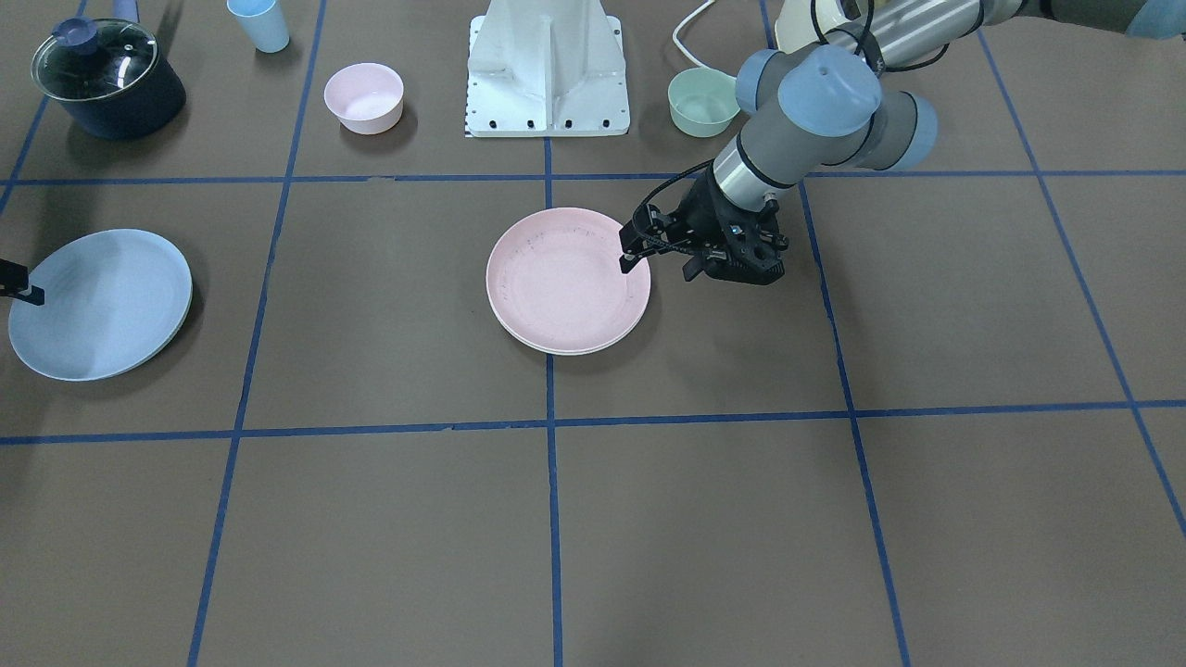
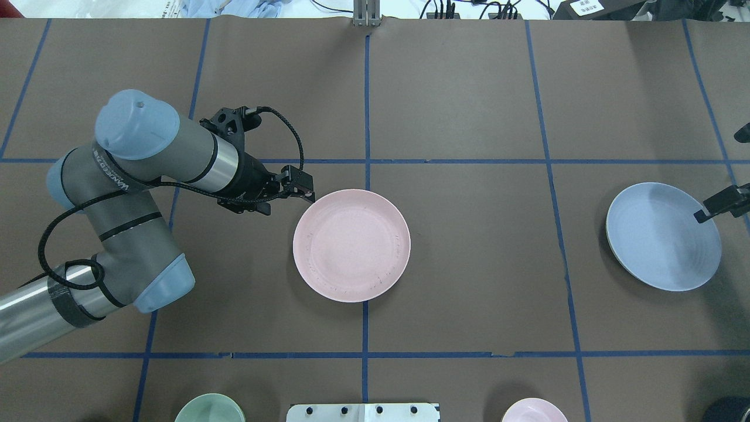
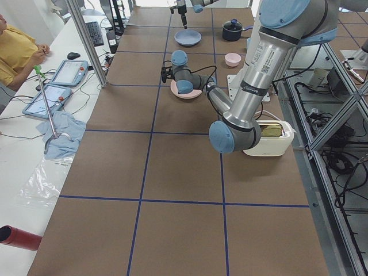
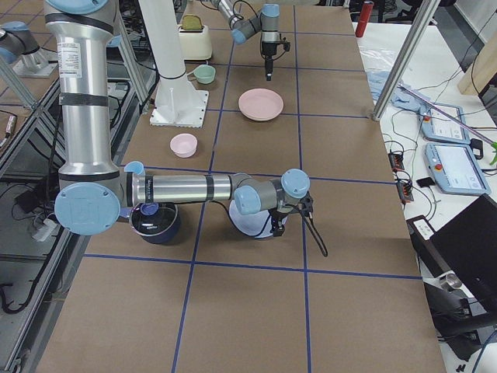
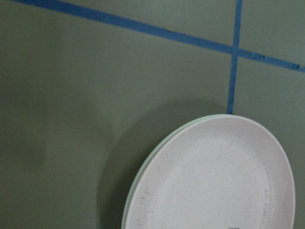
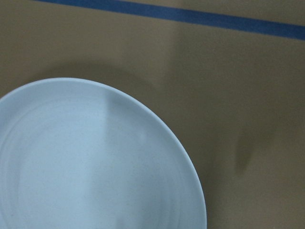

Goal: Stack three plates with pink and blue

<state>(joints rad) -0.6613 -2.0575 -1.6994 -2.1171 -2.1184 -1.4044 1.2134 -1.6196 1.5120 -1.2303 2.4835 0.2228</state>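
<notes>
The pale pink plate (image 2: 351, 245) lies at the table's middle on the cream-white plate, of which only a rim shows (image 1: 565, 349) (image 5: 135, 191). My left gripper (image 2: 287, 201) (image 1: 659, 268) points down beside the pink plate's edge, jaws open and empty, one fingertip (image 1: 627, 265) at the rim. The light blue plate (image 2: 663, 236) (image 1: 100, 304) (image 6: 90, 167) lies far to my right. My right gripper (image 2: 701, 216) (image 1: 35, 296) is at the blue plate's outer rim, mostly cut off by the frame edge. It is open.
A small pink bowl (image 1: 364, 96), a mint-green bowl (image 1: 701, 102), a light blue cup (image 1: 259, 23) and a dark lidded pot (image 1: 107, 79) stand along the robot's side. The white robot base (image 1: 548, 69) stands between the bowls. A toaster (image 3: 267, 138) sits by the left arm.
</notes>
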